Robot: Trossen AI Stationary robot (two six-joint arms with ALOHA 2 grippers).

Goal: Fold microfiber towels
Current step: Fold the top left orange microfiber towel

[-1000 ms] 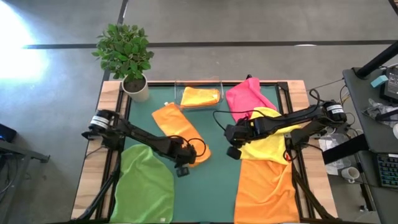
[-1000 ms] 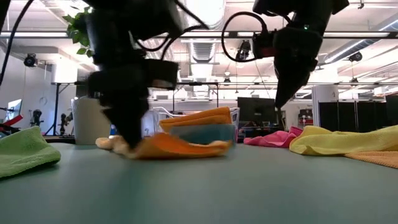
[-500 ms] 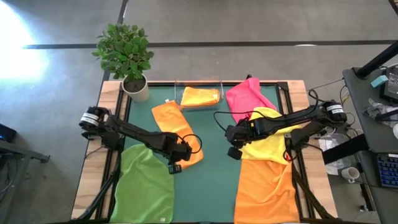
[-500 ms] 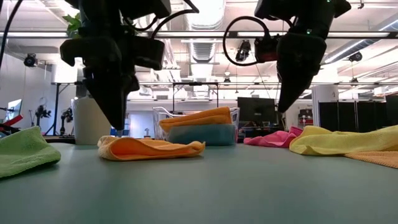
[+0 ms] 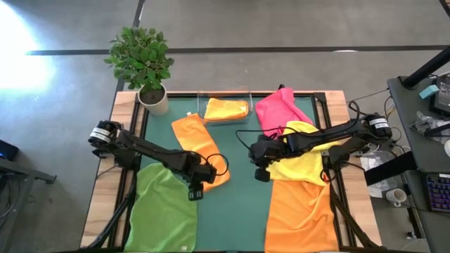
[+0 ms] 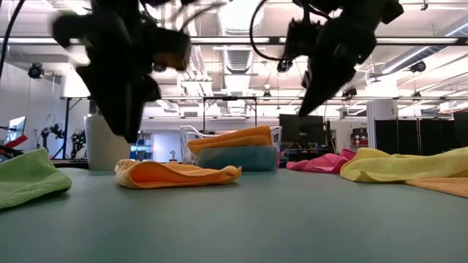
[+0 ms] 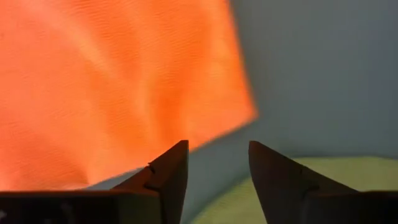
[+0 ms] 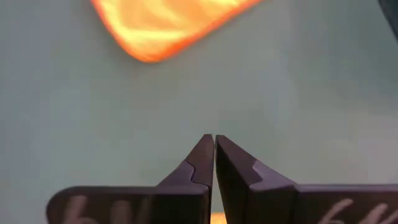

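The folded orange towel [image 5: 202, 150] lay left of centre on the worktop [image 5: 239, 204], already doubled over a second before. The left gripper [image 5: 195, 192] had let it go, fingers [image 7: 166, 174] spread, so this fold looked finished. The right gripper [image 5: 259, 173] hovered clenched, empty. Only the low view showed the fold's puffed edge.

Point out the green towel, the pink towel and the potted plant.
green towel [image 5: 165, 211], high view, middle of the cloth
pink towel [image 5: 274, 111], high view, middle of the cloth
potted plant [image 5: 140, 56], high view, leaves
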